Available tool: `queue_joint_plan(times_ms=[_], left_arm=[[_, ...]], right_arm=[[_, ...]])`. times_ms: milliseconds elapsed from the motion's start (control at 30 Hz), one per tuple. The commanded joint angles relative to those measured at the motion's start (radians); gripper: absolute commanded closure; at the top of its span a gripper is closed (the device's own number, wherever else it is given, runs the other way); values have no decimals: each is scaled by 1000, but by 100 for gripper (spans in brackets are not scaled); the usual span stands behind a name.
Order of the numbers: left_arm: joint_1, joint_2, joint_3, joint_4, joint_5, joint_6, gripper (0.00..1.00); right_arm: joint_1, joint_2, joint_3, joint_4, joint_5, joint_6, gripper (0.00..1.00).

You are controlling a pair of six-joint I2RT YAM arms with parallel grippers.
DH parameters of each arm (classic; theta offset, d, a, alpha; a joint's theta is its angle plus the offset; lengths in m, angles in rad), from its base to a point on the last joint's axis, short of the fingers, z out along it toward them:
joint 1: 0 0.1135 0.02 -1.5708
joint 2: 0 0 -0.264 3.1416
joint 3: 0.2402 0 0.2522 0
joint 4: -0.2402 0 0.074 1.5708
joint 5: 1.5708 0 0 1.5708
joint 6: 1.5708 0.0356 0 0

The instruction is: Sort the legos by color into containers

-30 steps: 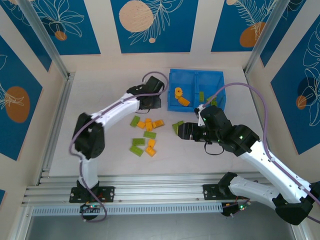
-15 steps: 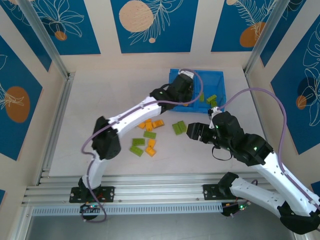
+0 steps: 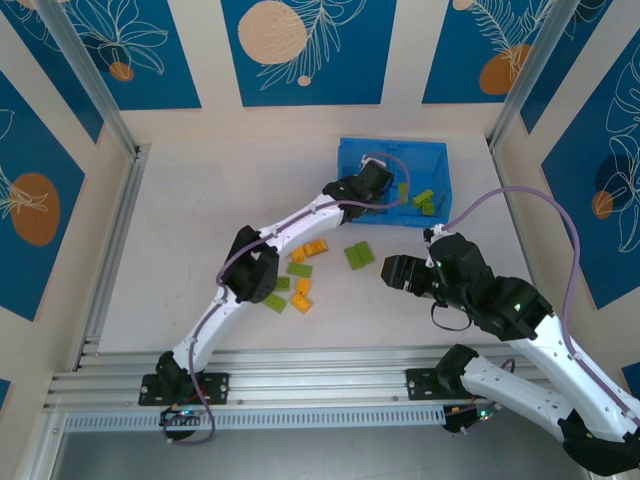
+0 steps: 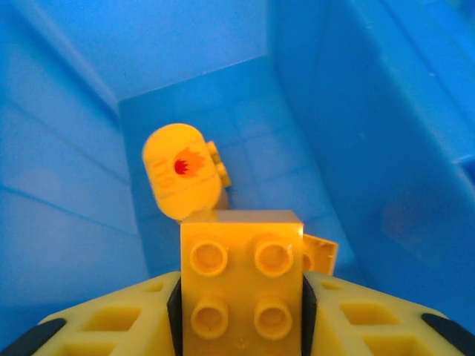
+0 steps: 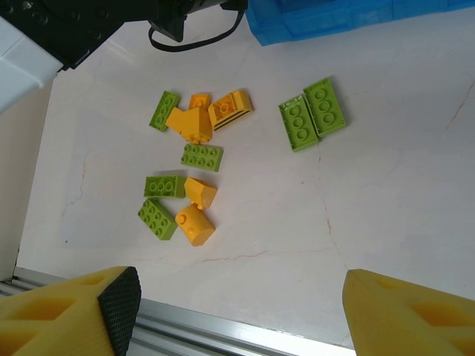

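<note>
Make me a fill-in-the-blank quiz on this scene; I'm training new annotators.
The left gripper holds a ___ brick inside the blue bin. The right gripper stands ___ and empty. The two side-by-side bricks nearest the bin are lime ___.
Missing words: orange-yellow; open; green.

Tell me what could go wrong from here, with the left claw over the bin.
The orange brick between the left claw's fingers could land on the flame-printed piece below and bounce out of the blue bin.
The open right claw hangs near a green brick touching another green one; a grab there might take both.
</note>
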Motion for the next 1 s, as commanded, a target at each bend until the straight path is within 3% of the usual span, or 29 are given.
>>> queue_joint_plan(times_ms=[0, 233, 400, 567, 767, 967], left_arm=[[7, -12, 47, -2, -35, -19, 51], [4, -217, -50, 6, 42, -15, 50], [-8, -568, -450, 221, 175, 4, 50], [-17, -943, -834, 325, 360, 155, 51], [-41, -1338, -1139, 192, 418, 383, 46], [-45, -1585, -1330, 7, 444, 515, 28]], right_arm=[[7, -16, 1, -13, 21, 14, 26], [6, 0, -1, 1, 37, 3, 25], [7, 40, -3, 23, 26, -21, 25], [4, 126, -9, 65, -10, -99, 23], [-7, 333, -20, 131, 3, -180, 22], [-36, 574, -11, 267, -48, -247, 35]])
